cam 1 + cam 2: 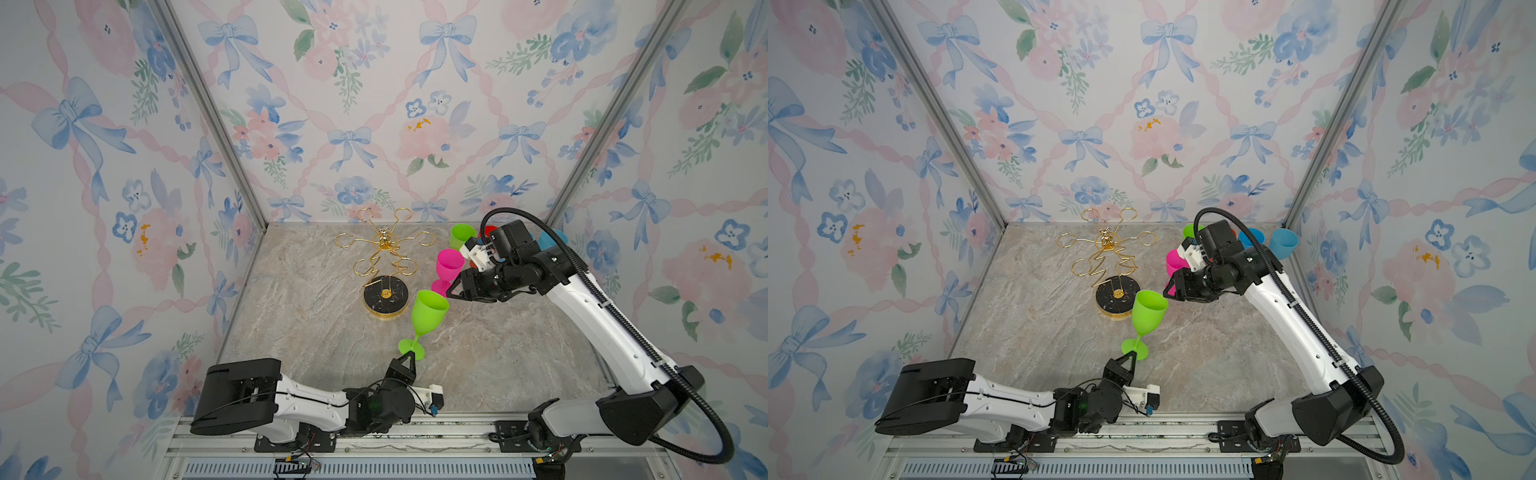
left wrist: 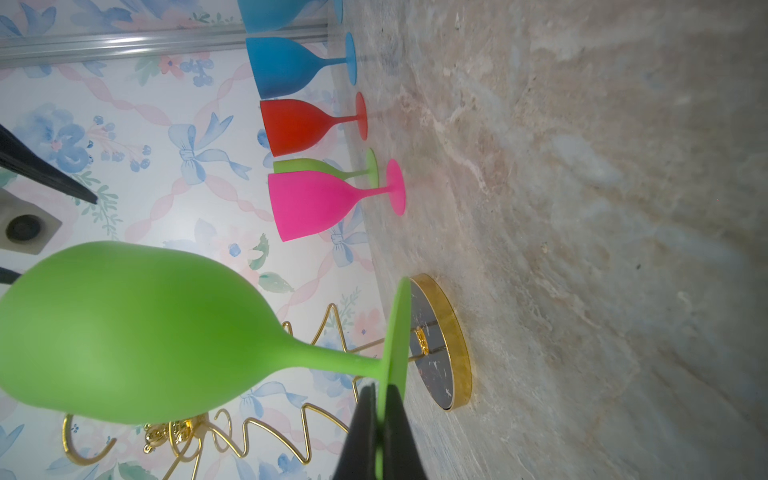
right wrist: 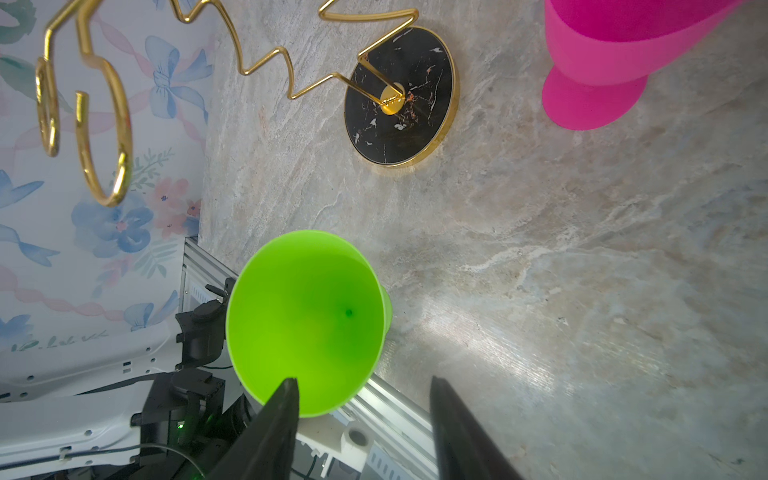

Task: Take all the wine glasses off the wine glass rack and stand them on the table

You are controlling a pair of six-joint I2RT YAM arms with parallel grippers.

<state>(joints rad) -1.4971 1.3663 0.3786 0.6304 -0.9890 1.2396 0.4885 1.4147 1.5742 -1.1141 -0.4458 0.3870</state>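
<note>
The gold wire wine glass rack [image 1: 384, 249] [image 1: 1106, 249] stands at the back of the table on its round black base [image 3: 401, 95] [image 2: 453, 345], and no glass hangs from its rings. A green wine glass [image 1: 429, 311] [image 1: 1148, 311] [image 2: 124, 332] [image 3: 305, 320] is held bowl up and slightly tilted, just in front of the base. My left gripper [image 1: 409, 357] [image 1: 1130, 357] [image 2: 379, 415] is shut on the rim of its foot. My right gripper [image 1: 451, 291] [image 1: 1169, 289] [image 3: 363, 380] is open beside the bowl's rim, with nothing between its fingers.
Several other glasses stand upright at the back right: a pink glass [image 1: 449, 266] [image 3: 594, 62], a second green glass [image 1: 461, 237], a red glass [image 2: 299, 124] and blue glasses [image 1: 1283, 243]. My right arm reaches over them. Flowered walls close three sides.
</note>
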